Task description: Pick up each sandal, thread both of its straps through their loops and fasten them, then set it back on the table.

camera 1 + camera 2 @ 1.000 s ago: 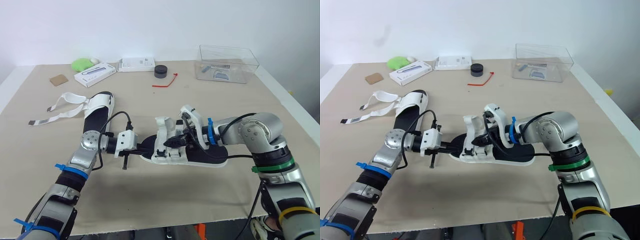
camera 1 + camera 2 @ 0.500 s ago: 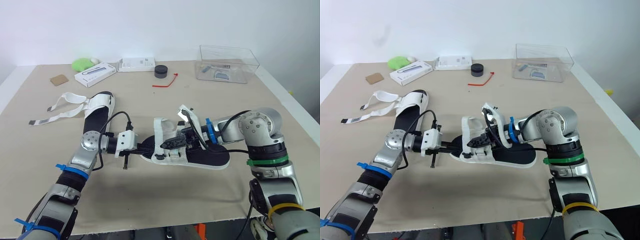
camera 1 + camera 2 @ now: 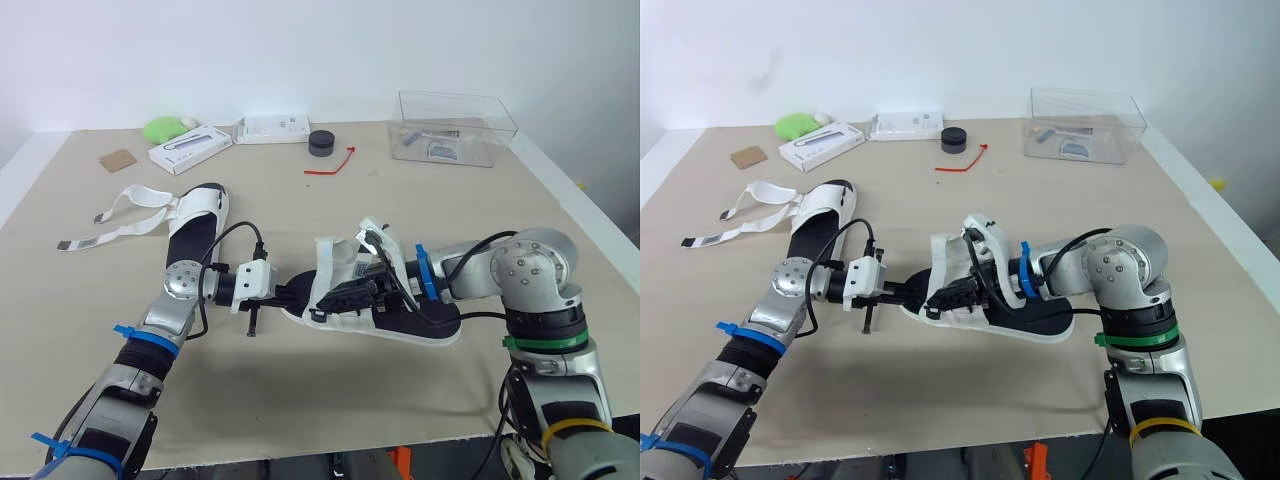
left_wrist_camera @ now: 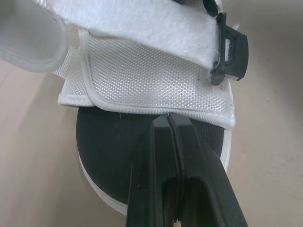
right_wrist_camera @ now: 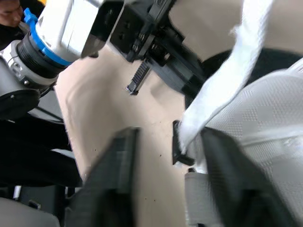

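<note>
A sandal with a black sole and white straps lies mid-table. My left gripper is shut over its toe edge; in the left wrist view the fingertips rest on the black sole just below the white mesh front strap. My right gripper reaches from the heel side to that front strap. It stands open, with a white strap end and a black loop between its fingers. The second sandal lies at the left with its straps loose on the table.
Along the back of the table stand a clear plastic box, a black puck, a red tie, two white boxes, a green object and a brown card.
My right gripper has risen slightly and opened partway. The sandal has shifted a little with it. The left arm has stayed put.
</note>
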